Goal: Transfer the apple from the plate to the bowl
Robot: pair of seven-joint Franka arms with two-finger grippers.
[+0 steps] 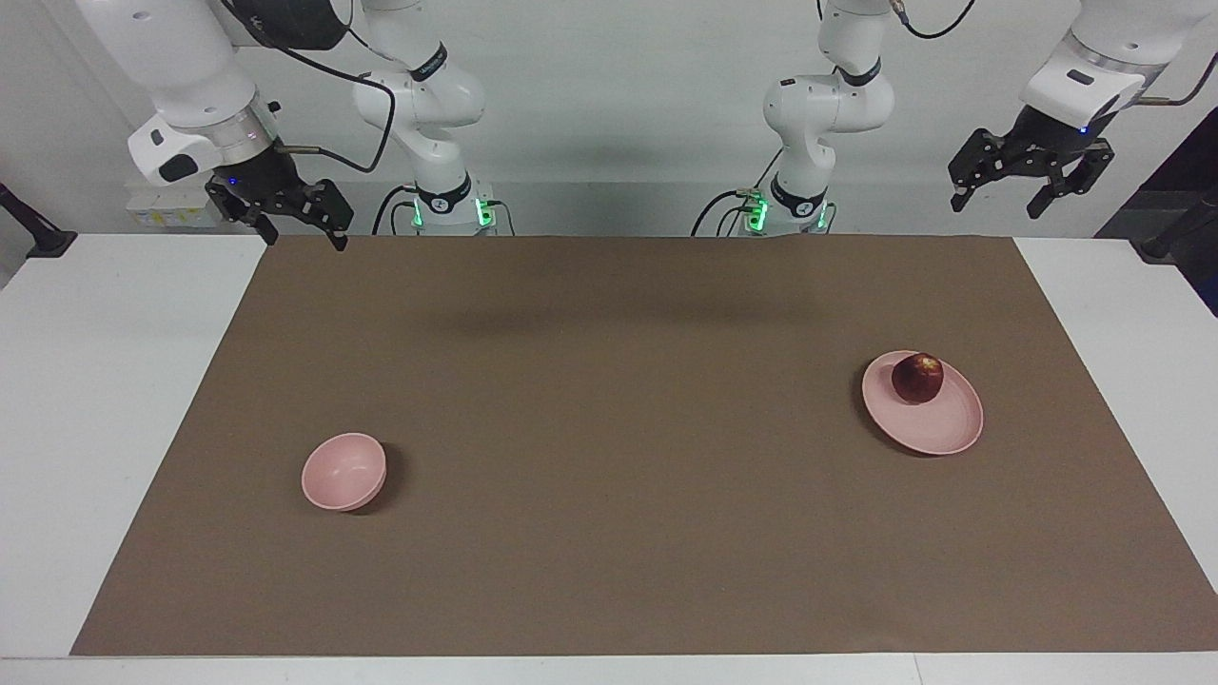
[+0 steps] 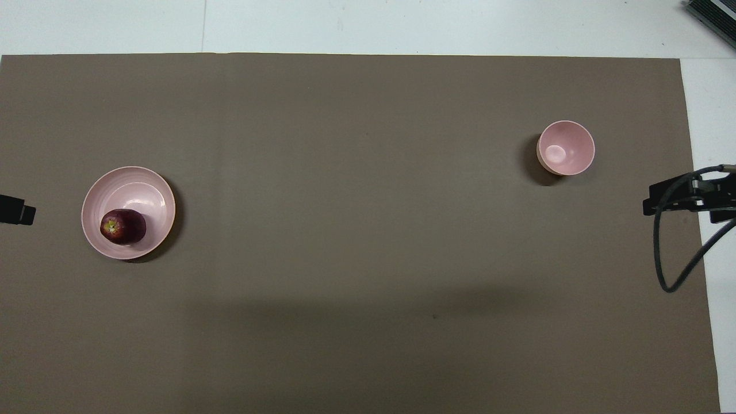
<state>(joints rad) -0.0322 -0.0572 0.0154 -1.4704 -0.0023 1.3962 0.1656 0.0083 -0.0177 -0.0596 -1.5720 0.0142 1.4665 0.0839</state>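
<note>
The dark red apple lies on the pale pink plate, on the plate's part nearest the robots, toward the left arm's end of the table. The small pale pink bowl stands empty toward the right arm's end, a little farther from the robots than the plate. My left gripper hangs open and empty, high over the table's edge at its own end. My right gripper hangs open and empty over the mat's edge at its end. Both arms wait.
A brown mat covers most of the white table. A black cable loops down from the right gripper.
</note>
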